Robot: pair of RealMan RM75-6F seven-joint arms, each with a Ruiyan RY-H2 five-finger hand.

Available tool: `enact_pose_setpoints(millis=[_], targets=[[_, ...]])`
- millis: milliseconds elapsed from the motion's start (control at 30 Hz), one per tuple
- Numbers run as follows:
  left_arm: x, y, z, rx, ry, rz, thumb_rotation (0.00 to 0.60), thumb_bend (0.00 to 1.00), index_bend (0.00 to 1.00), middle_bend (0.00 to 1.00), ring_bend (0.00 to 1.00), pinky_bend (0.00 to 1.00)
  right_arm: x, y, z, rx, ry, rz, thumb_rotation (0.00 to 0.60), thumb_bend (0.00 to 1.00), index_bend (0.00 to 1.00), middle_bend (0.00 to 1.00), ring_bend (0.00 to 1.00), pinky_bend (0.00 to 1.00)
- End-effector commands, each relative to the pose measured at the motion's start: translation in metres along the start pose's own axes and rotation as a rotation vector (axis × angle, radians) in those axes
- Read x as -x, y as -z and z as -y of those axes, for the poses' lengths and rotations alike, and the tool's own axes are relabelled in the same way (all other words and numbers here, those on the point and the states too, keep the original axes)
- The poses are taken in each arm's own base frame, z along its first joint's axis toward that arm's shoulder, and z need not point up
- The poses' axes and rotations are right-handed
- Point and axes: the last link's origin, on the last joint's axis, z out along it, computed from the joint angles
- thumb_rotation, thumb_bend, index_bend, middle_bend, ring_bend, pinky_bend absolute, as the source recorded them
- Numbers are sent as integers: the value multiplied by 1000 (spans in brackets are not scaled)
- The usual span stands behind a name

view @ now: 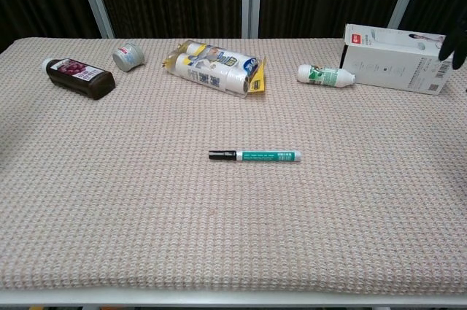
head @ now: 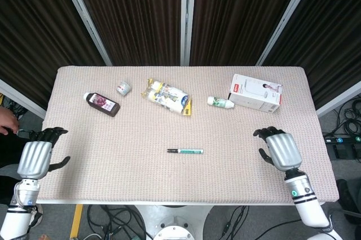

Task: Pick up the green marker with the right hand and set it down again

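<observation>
The green marker (head: 185,151) lies flat on the woven beige surface (head: 113,155), close to its middle and a little toward my near edge. It is a slim pen with a teal-green barrel printed in white, a black cap and a pale tip at the far end of the barrel. It rests lengthwise across my view, cap pointing to 9 o'clock and pale end to 3 o'clock, almost parallel to the near edge. In the chest view the marker (view: 254,155) shows the same pose, nothing touching it. My right hand (head: 280,149) is at its 3 o'clock, well apart, empty.
</observation>
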Motion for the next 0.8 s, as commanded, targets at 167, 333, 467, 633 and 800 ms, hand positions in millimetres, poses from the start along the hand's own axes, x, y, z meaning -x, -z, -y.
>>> enact_pose_setpoints(millis=[167,333,467,633,800], targets=[[3,-3,2,-8,1,17,600,176,247,228,189,251,15,-38,66,-147,4,110,600,227,504,554,687,807],[5,-2,7,-12,1,29,600,176,247,228,189,252,33,-47,94,-172,26,204,600,228,467,545,864,958],[6,1,10,-14,2,40,600,176,247,229,188,252,47,-52,111,-181,69,230,600,227,442,470,865,958],[9,3,14,-13,2,56,600,176,247,228,188,252,64,-60,125,-148,62,227,600,223,464,465,865,958],[10,3,16,-9,4,62,600,176,247,228,189,252,75,-67,138,-128,69,216,600,218,469,451,862,959]])
